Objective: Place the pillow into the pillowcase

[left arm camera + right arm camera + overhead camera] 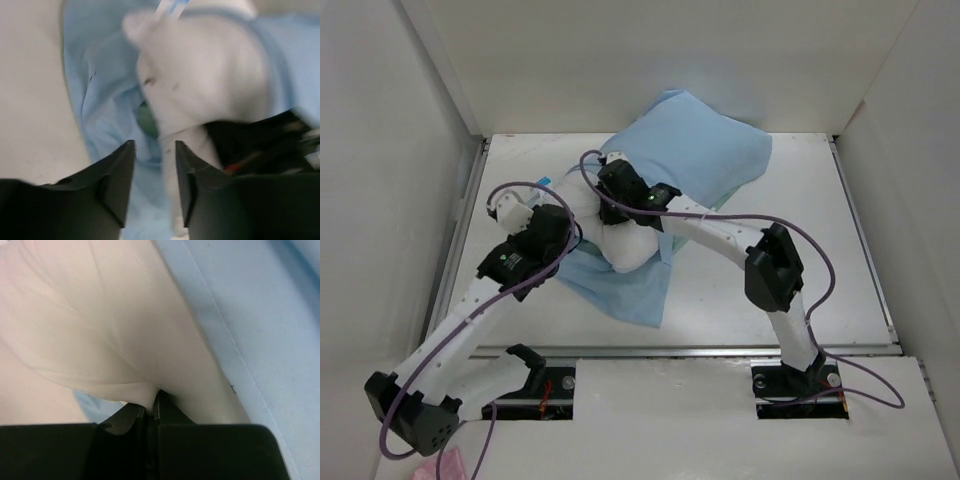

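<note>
Between right jaws: pillow [100,330] fold (seemingly pinched).

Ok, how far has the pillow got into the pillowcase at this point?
Partly done: the pillowcase bulges at its far end, so much of the pillow seems inside, but a white end sticks out on the near side. In hand: the right gripper is pinched shut on that white fabric; the left gripper is open over the blue cloth. Left: push that end in and pull the hem over it.

White pillow [632,250] partly inside light-blue pillowcase [705,150]
</note>
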### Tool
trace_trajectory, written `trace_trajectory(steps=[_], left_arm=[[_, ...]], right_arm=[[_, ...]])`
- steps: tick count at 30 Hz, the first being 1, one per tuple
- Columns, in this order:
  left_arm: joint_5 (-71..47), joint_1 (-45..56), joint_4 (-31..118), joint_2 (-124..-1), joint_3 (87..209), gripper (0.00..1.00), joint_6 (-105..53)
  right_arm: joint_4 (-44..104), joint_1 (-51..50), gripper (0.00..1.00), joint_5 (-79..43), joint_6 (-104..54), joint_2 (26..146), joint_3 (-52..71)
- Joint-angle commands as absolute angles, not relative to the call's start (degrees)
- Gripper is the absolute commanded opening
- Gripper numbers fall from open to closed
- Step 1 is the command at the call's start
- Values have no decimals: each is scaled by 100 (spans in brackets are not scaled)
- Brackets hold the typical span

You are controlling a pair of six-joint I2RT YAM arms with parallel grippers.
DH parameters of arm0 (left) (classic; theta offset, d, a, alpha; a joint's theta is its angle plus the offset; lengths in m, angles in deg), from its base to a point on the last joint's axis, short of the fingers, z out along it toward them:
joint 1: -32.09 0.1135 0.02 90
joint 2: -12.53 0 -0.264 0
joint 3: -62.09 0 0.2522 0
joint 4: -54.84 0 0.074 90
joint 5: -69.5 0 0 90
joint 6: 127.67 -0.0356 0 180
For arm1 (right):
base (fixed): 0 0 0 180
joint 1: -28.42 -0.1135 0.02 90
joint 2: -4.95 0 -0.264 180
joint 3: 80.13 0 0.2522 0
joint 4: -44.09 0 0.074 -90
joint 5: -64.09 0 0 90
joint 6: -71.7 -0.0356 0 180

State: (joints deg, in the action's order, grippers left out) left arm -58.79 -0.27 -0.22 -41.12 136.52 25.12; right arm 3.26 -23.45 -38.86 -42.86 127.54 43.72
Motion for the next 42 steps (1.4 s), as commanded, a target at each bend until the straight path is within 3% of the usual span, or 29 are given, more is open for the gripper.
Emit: trace_trajectory(steps=[1, 9, 12, 18, 22, 28, 42], left_arm=[[-4710, 176, 362, -4117, 12940, 40, 2606], [-3440, 897, 1311, -4582, 11515, 41, 2737], [-2993, 1002, 2164, -4890, 11259, 46, 2580], [-3051, 1003, 2885, -5198, 11373, 76, 2631], [-3385, 1003, 2781, -5329, 11488, 74, 2711], [-3597, 1003, 2367, -6085, 11830, 47, 2632], [-2912, 1003, 3167, -7062, 12050, 44, 2518]], right_arm=[[414, -1641, 0, -3278, -4423, 12475, 4315], [352, -1640, 0, -3101, -4476, 12475, 4209], [352, -1640, 0, -3101, -4476, 12413, 4157], [352, -1640, 0, -3101, -4476, 12290, 4104], [352, -1640, 0, -3101, -4529, 12290, 4104], [352, -1640, 0, -3224, -4529, 12229, 4104], [352, -1640, 0, -3224, -4529, 12123, 3937]])
